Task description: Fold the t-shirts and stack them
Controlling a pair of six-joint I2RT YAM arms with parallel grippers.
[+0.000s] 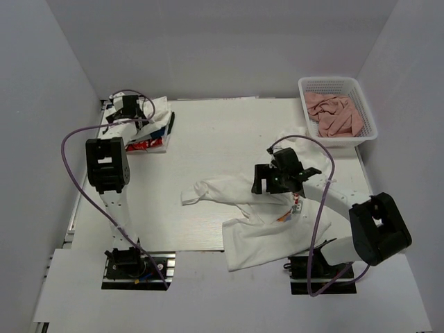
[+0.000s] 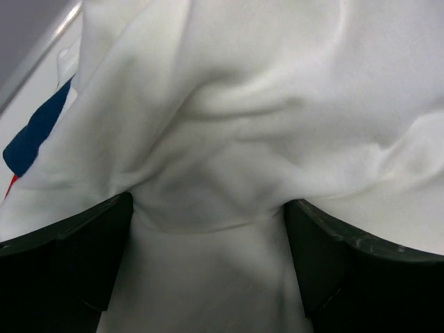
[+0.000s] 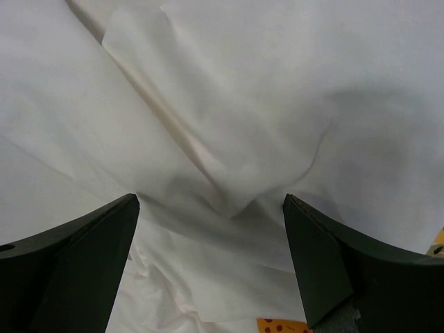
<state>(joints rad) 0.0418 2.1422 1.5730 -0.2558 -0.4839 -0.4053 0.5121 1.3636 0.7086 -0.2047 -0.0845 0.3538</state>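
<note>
A crumpled white t-shirt point(image 1: 253, 225) with a colourful print lies spread on the table at centre right. My right gripper point(image 1: 274, 179) hangs over its upper part, jaws wide open. In the right wrist view the gripper point(image 3: 211, 201) is just above wrinkled white cloth point(image 3: 229, 104), with an orange bit of print point(image 3: 277, 325) at the bottom edge. A second white t-shirt point(image 1: 154, 121) lies bunched at the far left. My left gripper point(image 1: 129, 107) is on it. In the left wrist view the gripper point(image 2: 208, 208) is open, with white cloth point(image 2: 243, 104) bulging between the fingers.
A white basket point(image 1: 364, 104) with salmon-pink cloths point(image 1: 334, 114) stands at the back right. Red and blue printed fabric point(image 1: 149, 143) shows at the near edge of the left pile, and blue print point(image 2: 35, 135) shows in the left wrist view. Grey walls close in the table.
</note>
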